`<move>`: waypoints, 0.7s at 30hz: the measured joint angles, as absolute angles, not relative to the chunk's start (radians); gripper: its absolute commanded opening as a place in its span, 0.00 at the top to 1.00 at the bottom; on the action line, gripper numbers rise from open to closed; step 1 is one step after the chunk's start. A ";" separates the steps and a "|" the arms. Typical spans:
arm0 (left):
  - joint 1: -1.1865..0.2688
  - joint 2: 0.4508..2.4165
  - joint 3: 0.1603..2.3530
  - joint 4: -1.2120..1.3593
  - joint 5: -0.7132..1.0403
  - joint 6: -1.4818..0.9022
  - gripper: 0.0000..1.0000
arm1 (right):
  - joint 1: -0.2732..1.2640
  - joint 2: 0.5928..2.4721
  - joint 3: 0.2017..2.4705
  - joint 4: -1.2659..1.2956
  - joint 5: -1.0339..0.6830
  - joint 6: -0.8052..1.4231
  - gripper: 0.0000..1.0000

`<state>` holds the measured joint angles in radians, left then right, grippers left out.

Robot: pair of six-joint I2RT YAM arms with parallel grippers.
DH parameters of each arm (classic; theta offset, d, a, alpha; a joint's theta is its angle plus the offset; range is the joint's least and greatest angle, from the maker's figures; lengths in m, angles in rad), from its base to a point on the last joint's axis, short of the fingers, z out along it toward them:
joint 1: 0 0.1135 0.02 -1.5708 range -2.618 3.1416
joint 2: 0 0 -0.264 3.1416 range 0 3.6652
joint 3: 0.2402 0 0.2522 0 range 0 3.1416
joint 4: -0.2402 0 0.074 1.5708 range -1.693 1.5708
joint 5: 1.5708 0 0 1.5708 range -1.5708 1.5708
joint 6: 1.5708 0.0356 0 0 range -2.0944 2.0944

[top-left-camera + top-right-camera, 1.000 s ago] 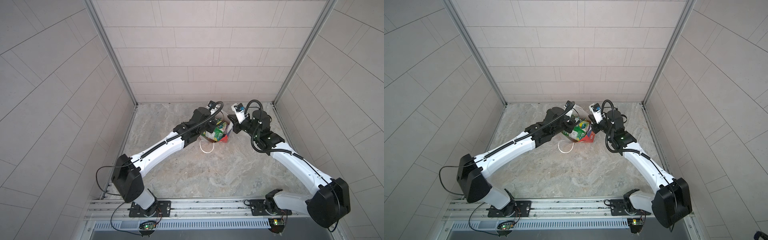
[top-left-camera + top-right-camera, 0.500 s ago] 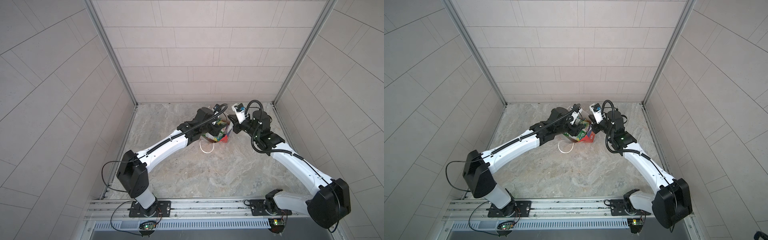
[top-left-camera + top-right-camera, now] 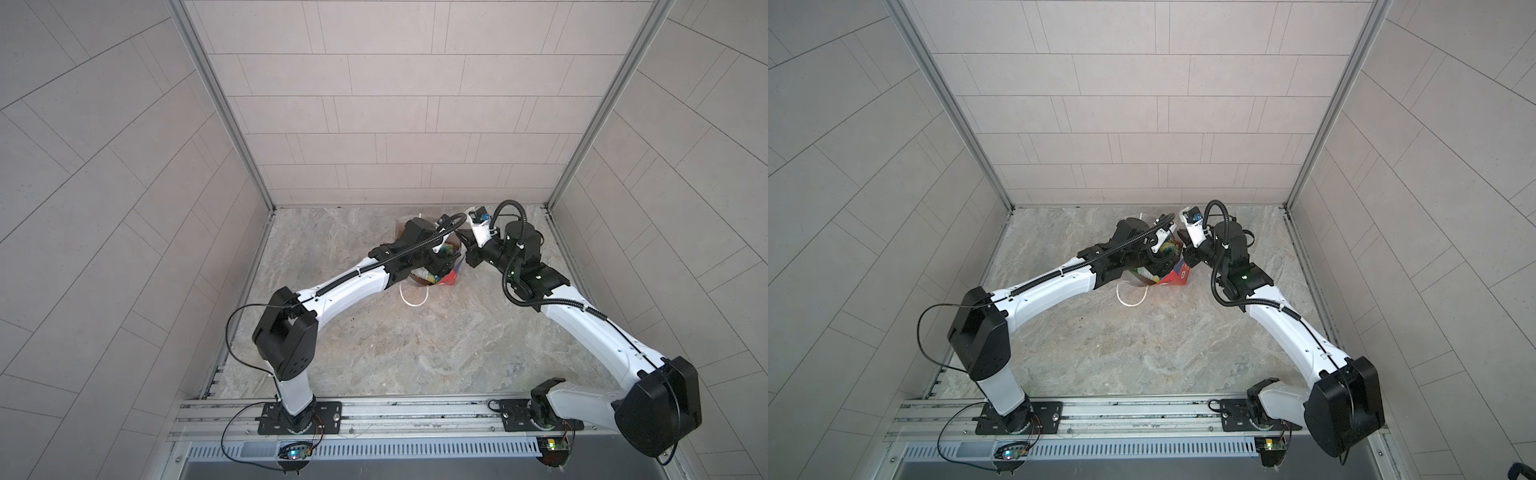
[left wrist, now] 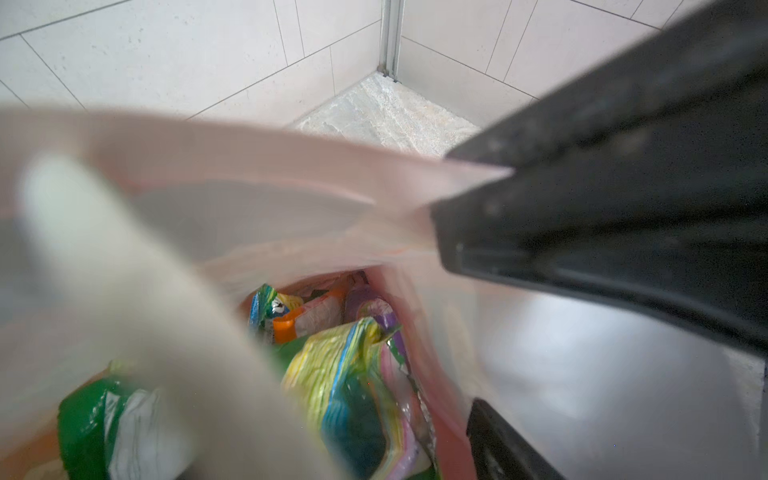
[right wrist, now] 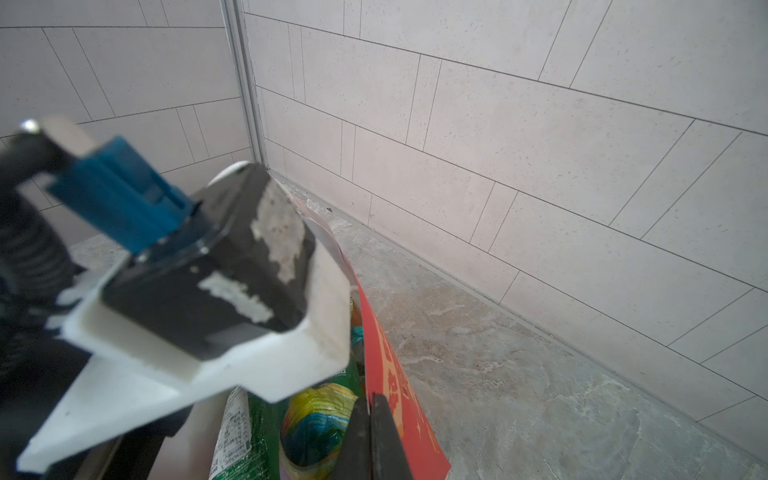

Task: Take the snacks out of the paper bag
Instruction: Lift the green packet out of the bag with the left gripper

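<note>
The red paper bag leans at the back middle of the table, mouth up. My right gripper is shut on the bag's red wall at the rim. My left gripper is open and pokes into the bag's mouth; one dark finger shows beside the bag's inner wall, the other is hidden. Nothing is between its fingers. Inside lie snacks: a green packet, a yellow-green and teal one, an orange one and a purple one.
A white cord handle of the bag loops onto the stone-patterned table. Another handle cord hangs blurred close to the left wrist camera. Tiled walls close the back and both sides.
My left gripper has opened and pushed further over and into the bag's mouth. The right gripper has kept its hold on the bag's rim and has not moved.
</note>
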<state>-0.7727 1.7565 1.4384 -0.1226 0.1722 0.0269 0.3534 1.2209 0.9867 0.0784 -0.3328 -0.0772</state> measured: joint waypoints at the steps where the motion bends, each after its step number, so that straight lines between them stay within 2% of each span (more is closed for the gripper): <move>1: -0.774 1.757 1.438 -0.115 0.171 0.036 0.21 | 0.353 1.221 0.987 0.078 -0.333 -0.077 1.00; 5: -0.777 1.766 1.448 -0.088 0.152 0.063 0.22 | 0.353 1.221 0.987 0.078 -0.331 -0.077 1.00; 10: -0.778 1.814 1.478 -0.075 0.133 0.091 0.29 | 0.353 1.221 0.987 0.078 -0.329 -0.077 1.00; 15: -0.776 1.850 1.483 -0.052 0.110 0.104 0.49 | 0.352 1.221 0.986 0.079 -0.319 -0.076 1.00; 17: -0.777 1.851 1.483 -0.048 0.102 0.108 0.63 | 0.352 1.221 0.985 0.081 -0.318 -0.076 1.00; 19: -0.777 1.851 1.483 -0.048 0.095 0.113 0.66 | 0.352 1.221 0.983 0.084 -0.319 -0.076 1.00; 21: -0.777 1.851 1.483 -0.048 0.089 0.113 0.79 | 0.352 1.221 0.983 0.085 -0.319 -0.076 1.00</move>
